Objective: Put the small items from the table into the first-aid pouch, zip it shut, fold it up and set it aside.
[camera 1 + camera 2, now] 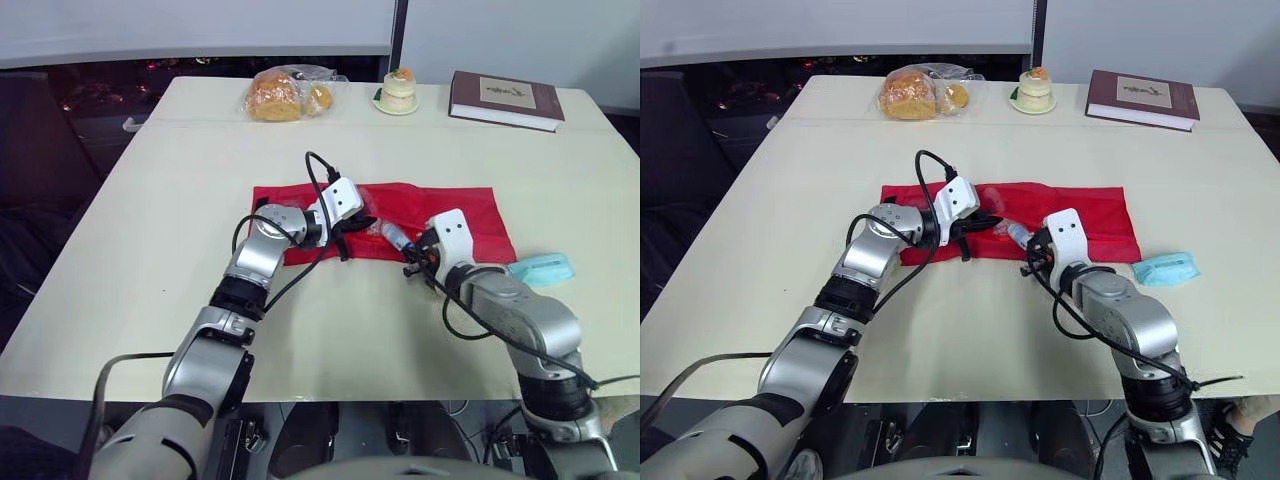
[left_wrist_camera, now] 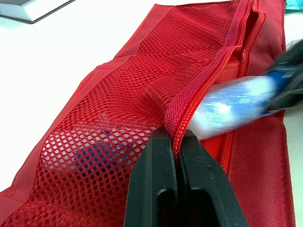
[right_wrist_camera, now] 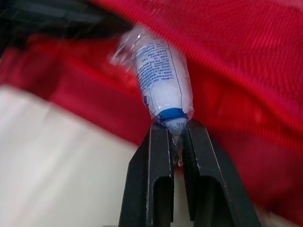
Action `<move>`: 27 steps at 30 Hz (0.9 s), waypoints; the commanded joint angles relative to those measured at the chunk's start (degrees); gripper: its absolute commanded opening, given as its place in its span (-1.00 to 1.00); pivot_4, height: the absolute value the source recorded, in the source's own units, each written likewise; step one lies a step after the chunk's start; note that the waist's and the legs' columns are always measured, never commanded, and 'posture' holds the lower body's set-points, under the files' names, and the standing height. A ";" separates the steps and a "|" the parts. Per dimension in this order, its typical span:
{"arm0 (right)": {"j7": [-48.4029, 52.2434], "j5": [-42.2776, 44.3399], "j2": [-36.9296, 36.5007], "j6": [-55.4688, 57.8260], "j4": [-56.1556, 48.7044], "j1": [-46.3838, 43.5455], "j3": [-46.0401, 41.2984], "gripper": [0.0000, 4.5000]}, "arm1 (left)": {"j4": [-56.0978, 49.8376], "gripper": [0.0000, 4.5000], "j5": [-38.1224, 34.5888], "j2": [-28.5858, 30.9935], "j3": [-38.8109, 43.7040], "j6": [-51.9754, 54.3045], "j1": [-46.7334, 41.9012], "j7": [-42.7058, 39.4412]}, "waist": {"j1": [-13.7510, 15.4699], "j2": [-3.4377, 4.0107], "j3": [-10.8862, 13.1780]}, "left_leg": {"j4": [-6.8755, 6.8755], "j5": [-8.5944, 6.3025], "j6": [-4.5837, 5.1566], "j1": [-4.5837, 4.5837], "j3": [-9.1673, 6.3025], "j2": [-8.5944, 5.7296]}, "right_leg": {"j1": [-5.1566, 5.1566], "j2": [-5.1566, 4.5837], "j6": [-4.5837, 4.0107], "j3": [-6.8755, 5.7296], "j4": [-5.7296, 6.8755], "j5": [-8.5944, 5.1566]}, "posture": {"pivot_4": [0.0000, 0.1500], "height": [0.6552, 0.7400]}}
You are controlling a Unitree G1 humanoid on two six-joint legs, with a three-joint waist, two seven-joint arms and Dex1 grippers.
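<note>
- Left wrist view: left gripper [image 2: 176, 138] is pinching the zipper edge of the red mesh fabric pouch [image 2: 118, 90], holding it open.
- Right gripper [image 3: 176, 126] is clamping a small white plastic tube [image 3: 161, 71] at its opening.
- Pale-blue face mask [image 1: 542, 268] is lying beside it unpacked; zipping and folding are pending.

Bagged bread [image 1: 285, 95] at the far edge of the cream desk [image 1: 150, 250], small layered cake [image 1: 398, 90] on a plate beside it, maroon book [image 1: 505, 98] lying flat near the far right corner
</note>
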 commanded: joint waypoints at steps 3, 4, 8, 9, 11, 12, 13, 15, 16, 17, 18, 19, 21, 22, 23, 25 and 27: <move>-5.31 -3.42 5.92 -4.13 6.01 -4.54 -1.75 -0.98 | -2.96 -1.00 -1.03 -0.65 -0.13 -0.50 -0.06 0.12 | -0.16 0.00 0.00 | 0.00 0.00 0.00 0.00 0.02 0.00 | 0.00 0.00 0.00 0.02 0.00 0.00 | 1.00 0.74; -5.86 -3.87 7.07 -5.28 7.75 -5.57 -1.98 -0.98 | -2.93 -1.00 -0.98 -0.79 -0.23 -0.57 -0.08 0.15 | -0.22 0.01 0.00 | 0.00 0.00 0.00 0.00 0.02 0.00 | -0.01 0.00 0.00 0.02 0.01 0.00 | 1.00 0.74; -6.08 -5.53 9.50 -9.05 13.55 -8.56 -1.79 -0.98 | -2.93 -1.00 -0.84 -1.35 -0.42 -0.73 -0.12 0.21 | -0.26 0.01 0.00 | -0.01 0.00 -0.01 0.00 0.00 0.00 | -0.03 0.01 0.00 0.00 0.04 0.00 | 1.00 0.74; -6.05 -5.73 10.23 -10.12 15.20 -9.28 -1.94 -0.98 | -2.90 -1.00 -0.81 -1.47 -0.47 -0.82 -0.14 0.20 | -0.26 0.01 0.00 | -0.01 0.00 -0.01 0.00 0.00 0.00 | -0.03 0.01 0.00 0.00 0.04 0.00 | 1.00 0.74; -5.90 -5.82 11.60 -11.75 18.27 -10.75 -2.46 -0.98 | -2.80 -1.00 -0.75 -1.66 -0.57 -1.01 -0.24 0.19 | -0.35 0.02 0.00 | -0.01 0.00 -0.01 0.00 0.03 0.00 | -0.03 0.01 0.00 0.02 0.03 0.00 | 1.00 0.74; -5.81 -5.91 11.96 -12.32 19.24 -11.17 -2.61 -0.98 | -2.71 -1.00 -0.73 -1.71 -0.59 -1.10 -0.27 0.19 | -0.40 0.02 0.00 | -0.01 0.01 -0.01 0.00 0.03 -0.01 | -0.03 0.00 -0.01 0.04 0.03 0.01 | 1.00 0.74; -5.76 -6.16 12.20 -13.03 20.29 -11.64 -2.64 -0.98 | -2.62 -1.00 -0.70 -1.78 -0.60 -1.16 -0.33 0.21 | -0.42 0.02 0.00 | -0.01 0.01 -0.01 0.00 0.03 0.00 | -0.03 0.00 0.00 0.03 0.03 0.01 | 1.00 0.74; -5.86 -6.88 12.84 -15.50 23.85 -13.30 -2.78 -0.98 | -2.46 -1.00 -0.65 -1.99 -0.71 -1.28 -0.53 0.23 | -0.60 0.02 0.00 | -0.01 0.01 -0.01 0.00 0.01 0.00 | -0.03 0.00 -0.01 0.02 0.04 0.01 | 1.00 0.74; -6.22 -6.68 13.88 -17.00 26.07 -14.40 -3.59 -0.98 | -2.47 -1.00 -0.63 -2.10 -0.80 -1.34 -0.59 0.21 | -0.69 0.02 0.00 | -0.01 0.01 -0.01 0.00 0.01 0.00 | -0.03 0.00 -0.01 0.02 0.05 0.01 | 1.00 0.74; -6.63 -6.43 14.86 -18.30 27.80 -15.25 -4.45 -0.98 | -2.52 -1.00 -0.63 -2.17 -0.86 -1.35 -0.61 0.19 | -0.81 0.02 0.00 | -0.01 0.01 -0.01 0.01 0.01 0.00 | -0.03 0.00 -0.01 0.02 0.05 0.00 | 1.00 0.74; -6.86 -6.24 15.63 -19.57 29.17 -15.87 -5.14 -0.98 | -2.55 -1.00 -0.61 -2.21 -0.92 -1.38 -0.60 0.19 | -1.02 0.03 0.01 | -0.02 0.01 -0.01 0.01 0.01 0.00 | -0.03 0.00 -0.01 0.02 0.05 0.01 | 1.00 0.74; -6.56 -6.35 15.98 -20.74 30.29 -16.27 -5.33 -0.98 | -2.54 -1.00 -0.59 -2.24 -0.95 -1.44 -0.59 0.18 | -1.21 0.03 0.01 | -0.02 0.01 -0.01 0.01 0.00 0.00 | -0.04 0.00 -0.01 0.02 0.06 0.01 | 1.00 0.74; -5.94 -6.92 16.16 -21.91 31.63 -16.45 -5.07 -0.98 | -2.56 -1.00 -0.57 -2.28 -0.98 -1.46 -0.55 0.18 | -1.42 0.03 0.01 | -0.05 0.01 -0.02 0.00 0.00 0.01 | -0.05 0.00 -0.01 0.01 0.06 0.00 | 1.00 0.74; -5.85 -7.14 16.27 -22.50 32.07 -16.40 -5.03 -0.98 | -2.63 -1.00 -0.59 -2.29 -0.99 -1.44 -0.51 0.17 | -1.48 0.03 0.01 | -0.05 0.01 -0.02 0.00 0.00 0.01 | -0.05 0.00 -0.01 0.01 0.06 0.00 | 1.00 0.74; -5.83 -7.24 16.38 -23.01 32.40 -16.27 -5.06 -0.98 | -2.75 -1.00 -0.60 -2.30 -1.02 -1.42 -0.43 0.14 | -1.53 0.03 0.01 | -0.06 0.01 -0.02 0.00 0.01 0.02 | -0.05 0.00 -0.01 0.01 0.05 0.00 | 1.00 0.74; -5.58 -7.34 16.56 -23.71 32.24 -15.60 -4.85 -0.46 | -3.01 -1.00 -0.59 -2.23 -1.10 -1.42 -0.14 0.08 | -1.54 0.03 0.01 | -0.06 0.01 -0.02 0.00 0.01 0.02 | -0.06 -0.01 -0.01 0.02 0.06 0.01 | 1.00 0.74; -5.14 -7.21 16.70 -23.21 30.96 -14.68 -4.53 0.04 | -3.08 -1.00 -0.59 -2.11 -1.12 -1.46 0.07 0.02 | -1.56 0.04 0.01 | -0.06 0.01 -0.02 0.00 0.01 0.02 | -0.07 -0.01 -0.01 0.02 0.07 0.01 | 1.00 0.74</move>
